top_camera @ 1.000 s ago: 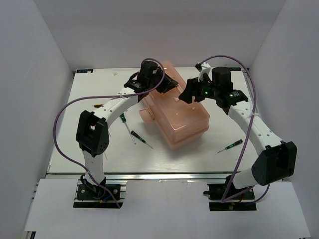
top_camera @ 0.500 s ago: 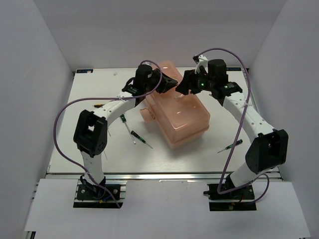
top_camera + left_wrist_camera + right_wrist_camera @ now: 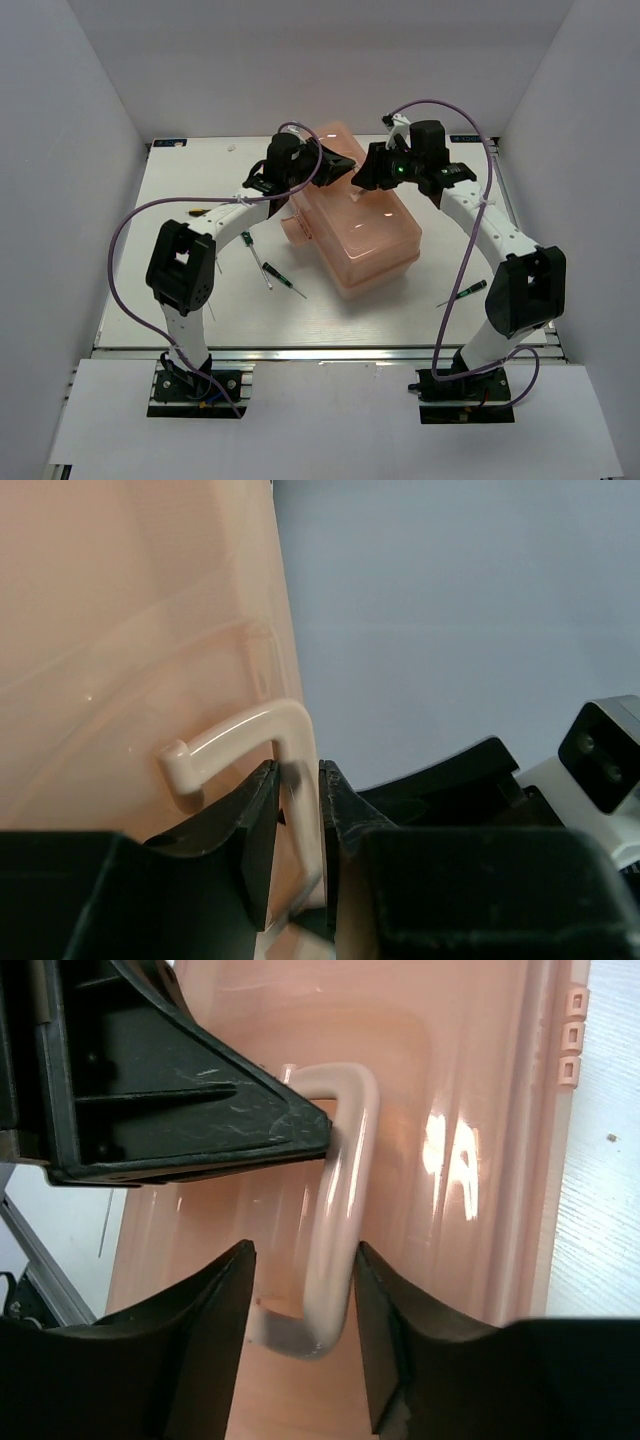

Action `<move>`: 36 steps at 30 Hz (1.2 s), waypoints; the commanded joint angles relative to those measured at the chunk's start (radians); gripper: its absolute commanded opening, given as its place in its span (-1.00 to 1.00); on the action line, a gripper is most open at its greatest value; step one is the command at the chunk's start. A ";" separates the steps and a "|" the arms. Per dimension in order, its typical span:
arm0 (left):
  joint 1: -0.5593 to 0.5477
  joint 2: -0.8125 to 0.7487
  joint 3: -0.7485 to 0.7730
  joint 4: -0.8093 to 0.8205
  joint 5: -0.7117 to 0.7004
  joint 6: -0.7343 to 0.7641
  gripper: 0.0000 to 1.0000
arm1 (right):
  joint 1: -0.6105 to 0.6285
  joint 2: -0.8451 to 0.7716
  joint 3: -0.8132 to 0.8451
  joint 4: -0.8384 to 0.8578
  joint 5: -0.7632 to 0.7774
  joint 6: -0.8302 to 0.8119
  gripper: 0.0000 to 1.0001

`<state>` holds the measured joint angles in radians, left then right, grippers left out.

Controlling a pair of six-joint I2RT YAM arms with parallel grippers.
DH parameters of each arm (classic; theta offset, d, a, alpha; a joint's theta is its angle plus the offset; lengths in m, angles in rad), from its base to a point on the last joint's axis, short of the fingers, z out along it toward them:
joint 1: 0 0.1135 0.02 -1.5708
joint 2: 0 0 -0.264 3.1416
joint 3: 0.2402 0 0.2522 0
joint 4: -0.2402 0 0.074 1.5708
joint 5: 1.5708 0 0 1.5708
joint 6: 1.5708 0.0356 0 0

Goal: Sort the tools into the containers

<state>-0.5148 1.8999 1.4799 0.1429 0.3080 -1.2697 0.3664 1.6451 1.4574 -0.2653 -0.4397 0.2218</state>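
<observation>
1. Toolbox stands closed, with the lid handle on top.
2. Left gripper pinches this handle.
3. Right gripper is spread, one finger on each side of the handle.
4. Green screwdriver lies left of the toolbox, second screwdriver lies right of it.

Your white bench sits boxed in by plain pale walls: the left wall well outside the left pincer, the right wall well outside the right pincer, the back wall beyond both. Light falls soft and even, and a metal rail edges the bench by the arm bases.
</observation>
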 commanded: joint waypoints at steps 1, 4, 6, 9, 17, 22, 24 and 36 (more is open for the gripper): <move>0.004 -0.065 -0.001 0.064 0.011 -0.007 -0.34 | -0.004 0.021 0.046 0.011 -0.043 0.007 -0.05; 0.009 -0.076 0.016 0.046 0.003 0.006 -0.26 | -0.004 0.021 0.058 0.006 -0.059 0.016 -0.47; 0.016 -0.093 0.037 0.002 -0.016 0.047 -0.14 | -0.006 0.013 0.072 -0.002 -0.059 0.014 -0.65; 0.036 -0.151 0.094 -0.101 -0.053 0.133 0.06 | -0.009 0.007 0.099 -0.018 -0.059 0.019 -0.95; 0.127 -0.493 -0.136 -0.235 -0.179 0.276 0.10 | -0.061 -0.024 0.172 0.043 -0.116 0.135 -1.00; 0.154 -0.651 -0.381 -0.325 -0.262 0.282 -0.09 | -0.098 -0.037 0.248 0.092 -0.140 0.180 -1.00; 0.154 -0.662 -0.433 -0.321 -0.262 0.274 -0.11 | -0.107 -0.042 0.271 0.098 -0.148 0.188 -1.00; 0.154 -0.311 -0.271 -0.393 -0.210 0.342 0.07 | -0.286 0.050 0.319 0.170 -0.149 0.220 -1.00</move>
<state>-0.3573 1.5494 1.1049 -0.2161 0.0872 -0.9756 0.1497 1.7054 1.6794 -0.3183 -0.5457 0.3798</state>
